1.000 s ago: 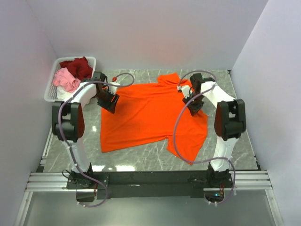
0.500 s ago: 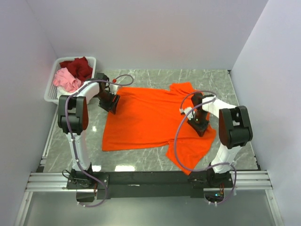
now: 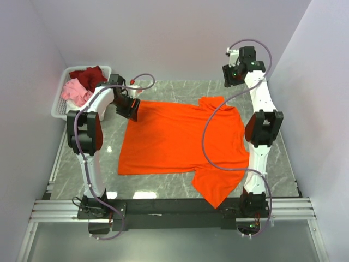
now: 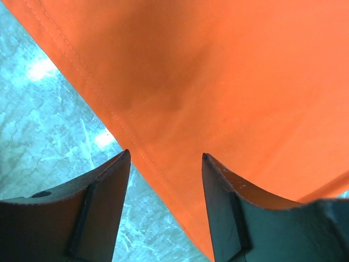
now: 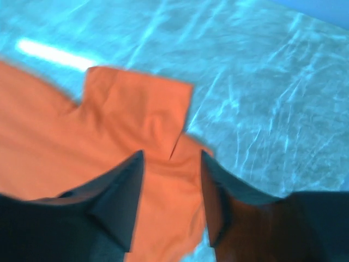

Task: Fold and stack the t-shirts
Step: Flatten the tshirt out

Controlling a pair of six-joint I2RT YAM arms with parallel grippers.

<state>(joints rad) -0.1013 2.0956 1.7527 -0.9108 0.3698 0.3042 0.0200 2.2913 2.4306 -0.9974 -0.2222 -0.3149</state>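
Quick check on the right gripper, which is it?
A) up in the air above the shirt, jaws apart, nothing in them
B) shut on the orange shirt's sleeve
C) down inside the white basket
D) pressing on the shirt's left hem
A: the right gripper is raised high, and its wrist view shows its jaws apart and empty, with the orange t-shirt lying spread out well below.

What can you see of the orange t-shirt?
The orange t-shirt lies spread flat on the marble table, soft plain cloth with a stitched hem. One short sleeve points to the far side, the other to the near edge. The open left gripper straddles its far left hem corner; the right gripper hangs clear.
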